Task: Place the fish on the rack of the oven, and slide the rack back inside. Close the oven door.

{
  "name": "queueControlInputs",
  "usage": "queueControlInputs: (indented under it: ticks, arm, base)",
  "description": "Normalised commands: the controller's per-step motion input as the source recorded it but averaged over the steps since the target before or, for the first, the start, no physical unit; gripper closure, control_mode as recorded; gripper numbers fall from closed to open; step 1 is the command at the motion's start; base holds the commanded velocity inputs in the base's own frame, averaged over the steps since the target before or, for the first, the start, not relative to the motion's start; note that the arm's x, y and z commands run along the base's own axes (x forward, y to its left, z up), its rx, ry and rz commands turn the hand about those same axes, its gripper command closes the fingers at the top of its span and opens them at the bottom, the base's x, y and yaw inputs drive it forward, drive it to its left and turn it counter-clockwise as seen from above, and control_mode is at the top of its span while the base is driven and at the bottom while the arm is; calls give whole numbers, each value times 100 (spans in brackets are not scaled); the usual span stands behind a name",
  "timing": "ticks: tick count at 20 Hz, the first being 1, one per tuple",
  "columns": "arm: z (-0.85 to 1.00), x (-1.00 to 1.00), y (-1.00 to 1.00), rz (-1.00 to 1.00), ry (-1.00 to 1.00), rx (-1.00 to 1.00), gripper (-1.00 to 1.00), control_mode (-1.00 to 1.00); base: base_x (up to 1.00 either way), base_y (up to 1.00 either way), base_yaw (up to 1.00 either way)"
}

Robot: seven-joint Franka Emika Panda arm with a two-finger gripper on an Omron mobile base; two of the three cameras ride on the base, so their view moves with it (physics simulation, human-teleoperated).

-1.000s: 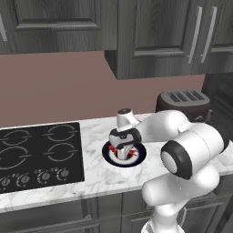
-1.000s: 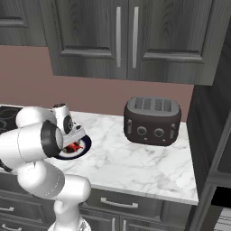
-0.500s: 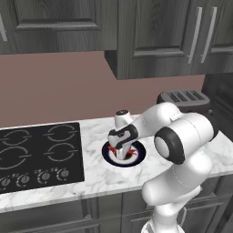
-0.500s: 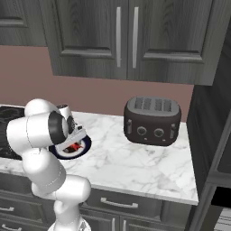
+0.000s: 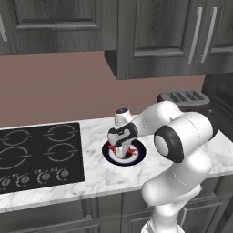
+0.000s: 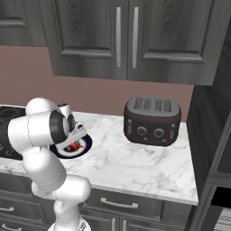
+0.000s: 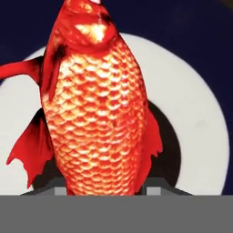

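Note:
The red-orange fish [image 7: 98,104] lies on a round plate with a dark blue rim and a white ring inside it on the marble counter, right of the cooktop. My gripper [image 5: 121,150] points straight down onto the plate, with red fins [image 5: 132,150] showing beside it. In the hand view the scaly body runs up from between my fingertips, which press against its two sides, so my gripper [image 7: 104,191] is shut on the fish. From the right base camera the fish [image 6: 72,147] shows red under the hand, on the plate [image 6: 86,143]. Part of the oven, with its rack, shows at the right edge of the right base view.
A black cooktop with ring burners [image 5: 38,152] lies left of the plate. A dark toaster [image 6: 152,121] stands on the counter to the right, against the brown wall. Grey cabinets hang above. Tall dark cabinetry [image 6: 212,135] closes off the counter's right end.
The hand has stayed low at the plate and its jaws have closed in on the fish. The elbow has swung higher. Plate and fish have stayed in place.

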Motion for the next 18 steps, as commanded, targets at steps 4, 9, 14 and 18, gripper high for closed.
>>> queueControlInputs:
  ticks: [4, 9, 14, 18]
  arm:
    - [0, -21, 0, 0, -9, 0, 100, -100]
    - [18, -52, -3, 5, -14, 0, 100, -100]
    - [75, -84, -36, 14, -26, 0, 100, -100]
    - [100, -83, -64, 5, -10, 5, 100, -100]
  base:
    - [0, 0, 0]
    - [0, 0, 0]
    - [0, 0, 0]
    - [0, 0, 0]
